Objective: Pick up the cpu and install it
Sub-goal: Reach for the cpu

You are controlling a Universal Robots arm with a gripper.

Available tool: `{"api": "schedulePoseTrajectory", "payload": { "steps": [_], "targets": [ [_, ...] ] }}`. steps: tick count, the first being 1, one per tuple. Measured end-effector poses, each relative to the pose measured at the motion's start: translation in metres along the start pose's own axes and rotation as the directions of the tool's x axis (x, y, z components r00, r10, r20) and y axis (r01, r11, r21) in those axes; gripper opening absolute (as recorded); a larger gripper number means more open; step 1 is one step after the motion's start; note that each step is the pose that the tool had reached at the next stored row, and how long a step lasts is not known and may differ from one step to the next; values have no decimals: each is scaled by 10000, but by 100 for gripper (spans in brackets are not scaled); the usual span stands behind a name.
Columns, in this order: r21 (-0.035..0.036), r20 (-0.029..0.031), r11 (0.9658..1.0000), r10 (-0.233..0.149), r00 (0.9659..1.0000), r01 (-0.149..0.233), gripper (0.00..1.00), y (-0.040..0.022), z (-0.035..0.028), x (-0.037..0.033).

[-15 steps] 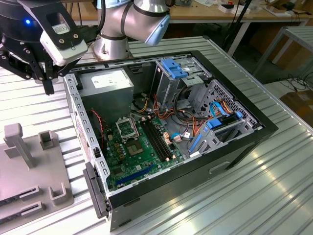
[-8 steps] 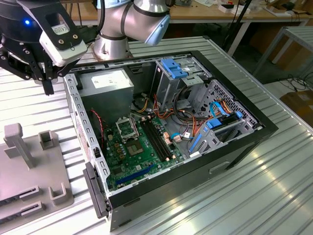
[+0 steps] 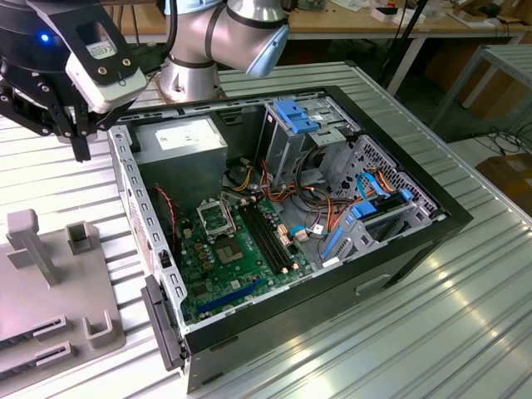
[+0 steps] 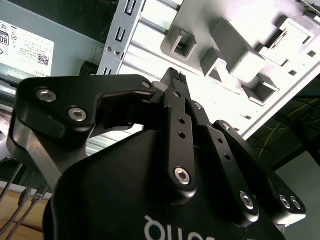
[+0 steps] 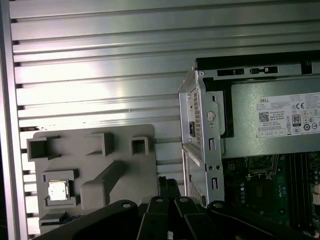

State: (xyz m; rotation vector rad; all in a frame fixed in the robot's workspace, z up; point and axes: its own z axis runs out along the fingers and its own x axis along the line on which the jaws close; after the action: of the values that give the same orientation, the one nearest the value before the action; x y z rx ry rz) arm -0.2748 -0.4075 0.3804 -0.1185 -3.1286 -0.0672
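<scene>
The cpu (image 5: 57, 190), a small silver-topped square, lies in a pocket of the grey fixture plate (image 5: 125, 150) in the first wrist view. My gripper (image 5: 167, 184) hangs above the table between that plate and the open computer case (image 3: 449, 218), shut with nothing in it. In the exterior view the gripper (image 3: 75, 137) is high over the table beside the case's back corner on that view's left. The second wrist view has the gripper (image 4: 172, 77) pointing at the plate's raised blocks (image 4: 235, 55). Inside the case, the silver-framed socket (image 3: 214, 218) sits on the green motherboard (image 3: 241, 266).
The case's metal side wall (image 5: 200, 145) and the grey power supply (image 3: 179, 145) stand close to the gripper. A blue-topped drive cage (image 3: 303, 125), loose cables (image 3: 320, 195) and memory slots (image 3: 270, 237) crowd the case. Upright posts (image 3: 29, 241) rise from the fixture plate on the ribbed metal table (image 3: 465, 332).
</scene>
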Motion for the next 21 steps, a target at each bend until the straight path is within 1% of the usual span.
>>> {"api": "schedulePoseTrajectory", "payload": {
  "steps": [7, 10, 14, 15, 21],
  "targets": [
    [0, 0, 10000, -1, 10000, 1, 11, -3, 0, 43],
    [0, 1, 10000, -1, 10000, 1, 11, -7, 1, 85],
    [0, 1, 10000, 0, 10000, 0, 11, -18, 2, 179],
    [0, 0, 10000, 0, 10000, 0, 11, -24, 1, 216],
    [0, 0, 10000, -1, 10000, 1, 11, -41, 2, 317]
  ]
}}
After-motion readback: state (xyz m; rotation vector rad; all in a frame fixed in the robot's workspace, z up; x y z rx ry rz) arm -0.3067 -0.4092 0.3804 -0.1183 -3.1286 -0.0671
